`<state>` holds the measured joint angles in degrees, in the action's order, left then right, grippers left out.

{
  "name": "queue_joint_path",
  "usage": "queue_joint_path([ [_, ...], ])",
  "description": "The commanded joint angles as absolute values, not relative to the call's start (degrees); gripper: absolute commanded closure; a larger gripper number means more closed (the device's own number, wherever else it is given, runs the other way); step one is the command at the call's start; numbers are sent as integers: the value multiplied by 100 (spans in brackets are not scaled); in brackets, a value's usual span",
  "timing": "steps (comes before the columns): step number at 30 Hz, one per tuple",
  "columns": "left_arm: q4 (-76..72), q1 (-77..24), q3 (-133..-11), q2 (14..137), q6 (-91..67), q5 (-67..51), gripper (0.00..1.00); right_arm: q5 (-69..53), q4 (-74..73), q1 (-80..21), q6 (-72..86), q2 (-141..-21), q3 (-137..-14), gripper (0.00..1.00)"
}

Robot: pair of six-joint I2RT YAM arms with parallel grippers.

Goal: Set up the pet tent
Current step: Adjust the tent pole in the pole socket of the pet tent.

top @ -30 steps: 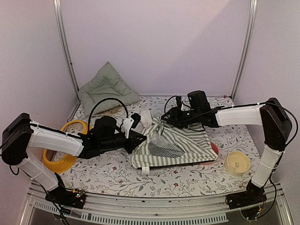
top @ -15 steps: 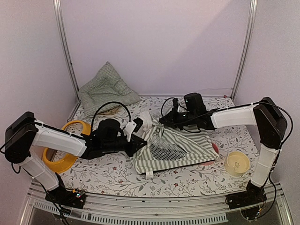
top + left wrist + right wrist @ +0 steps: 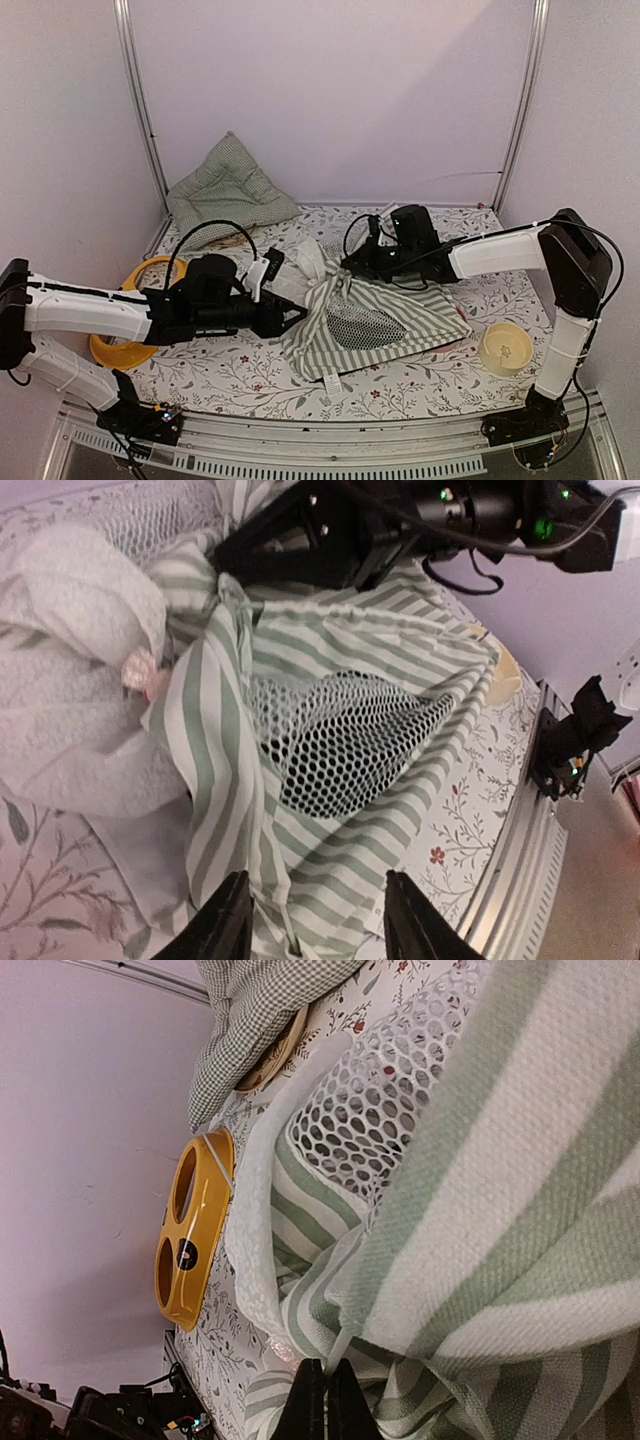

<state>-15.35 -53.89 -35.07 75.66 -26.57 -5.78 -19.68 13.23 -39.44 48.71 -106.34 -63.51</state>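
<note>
Striped pet tent (image 3: 385, 320), far edge gripped by right pincer (image 3: 346, 265), left pincer (image 3: 299, 313) parted beside it

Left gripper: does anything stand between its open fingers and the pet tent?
Nothing visible does. The left gripper is open, and the striped fabric of the pet tent lies directly before it, reaching into the gap between its fingers. The white fluffy cloth sits off to one side, out of the way.

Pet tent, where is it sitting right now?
In the top view the pet tent lies crumpled in the middle of the table, between the yellow feeder at left and the cream bowl at right.
</note>
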Motion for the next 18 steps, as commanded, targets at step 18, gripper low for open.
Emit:
queue_joint_path([
  [18, -598, -5799, -3415, 8624, -4455, -1122, 77, -1887, 1477, -3979, 4513, -10521, -6495, 100],
])
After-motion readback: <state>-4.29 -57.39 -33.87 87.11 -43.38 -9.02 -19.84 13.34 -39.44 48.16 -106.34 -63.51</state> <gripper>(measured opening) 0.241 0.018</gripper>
